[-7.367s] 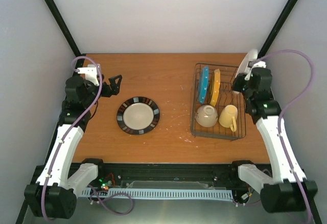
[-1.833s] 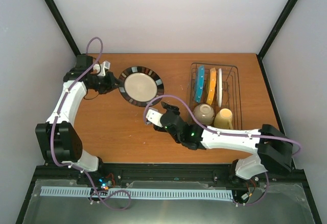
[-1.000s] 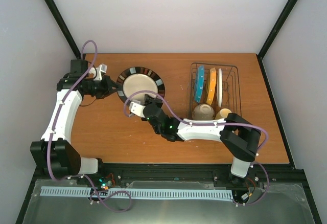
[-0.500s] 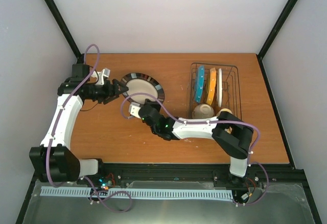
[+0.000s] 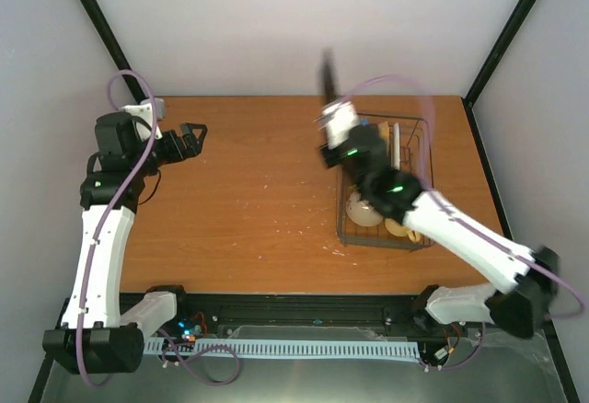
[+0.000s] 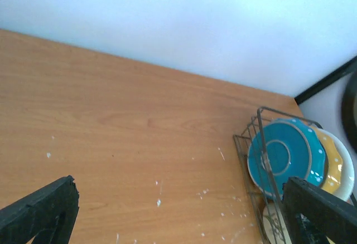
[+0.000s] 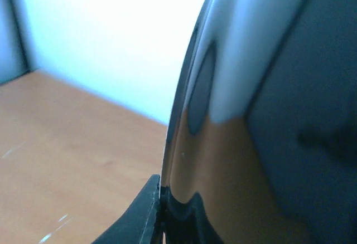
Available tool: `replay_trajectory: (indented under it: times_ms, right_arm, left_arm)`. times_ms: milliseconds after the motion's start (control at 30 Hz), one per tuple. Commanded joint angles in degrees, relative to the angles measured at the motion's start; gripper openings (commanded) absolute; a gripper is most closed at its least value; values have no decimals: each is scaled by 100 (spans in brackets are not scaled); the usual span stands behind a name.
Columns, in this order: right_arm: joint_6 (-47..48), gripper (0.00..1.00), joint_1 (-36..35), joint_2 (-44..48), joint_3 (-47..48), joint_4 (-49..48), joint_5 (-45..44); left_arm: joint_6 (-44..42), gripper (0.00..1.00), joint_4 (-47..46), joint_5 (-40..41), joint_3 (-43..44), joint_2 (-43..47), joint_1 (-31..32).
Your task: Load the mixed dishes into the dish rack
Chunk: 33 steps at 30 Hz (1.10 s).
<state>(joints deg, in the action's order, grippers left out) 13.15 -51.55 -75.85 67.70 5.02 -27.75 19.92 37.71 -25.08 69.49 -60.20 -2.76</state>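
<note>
1. Top external view: the right arm is blurred. It reaches over the far left corner of the rack, with the striped plate showing as a dark upright streak above that corner, clear of the wires.
2. Right wrist view: the right fingers pinch the striped plate by its rim. The plate fills most of that view, so the slots below cannot be seen from there.
3. Left fingers are spread wide and hold nothing. They hang over the far left of the tabletop, well apart from the rack.
4. Already on edge in the rack are a teal plate, a yellow plate and a white plate, side by side. A bowl and a mug sit in the near half.
5. Judging by this, the striped plate is the last dish to load, and the right arm alone is placed to do it.
6. The move likely turns on alignment: the held plate stands upright, roughly parallel to the racked ones, and must come straight down into a free slot beside them. Which slot lies under it, I cannot tell.
</note>
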Motion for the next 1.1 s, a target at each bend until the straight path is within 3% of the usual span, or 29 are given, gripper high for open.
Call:
replay_trajectory:
  times_ms: [0, 200, 400, 600, 1067]
  right_arm:
    - [-2328, 3, 1724, 1288, 13, 718, 898]
    - [-2666, 3, 3471, 1822, -66, 2055, 2222]
    - [-2577, 3, 4440, 1670, -353, 2635, 3172]
    - [-2580, 3, 4835, 1437, -838, 2376, 3541]
    - [-2425, 3, 5124, 419, -750, 2143, 3754]
  left_arm:
    - [-1, 100, -607, 353, -217, -87, -44]
    - [123, 100, -844, -162, -511, -478, -57]
    - [106, 100, -1029, -248, -713, -615, -68]
    - [37, 100, -1038, -196, -792, -676, -92]
    - [24, 100, -1176, -231, -786, -922, -188]
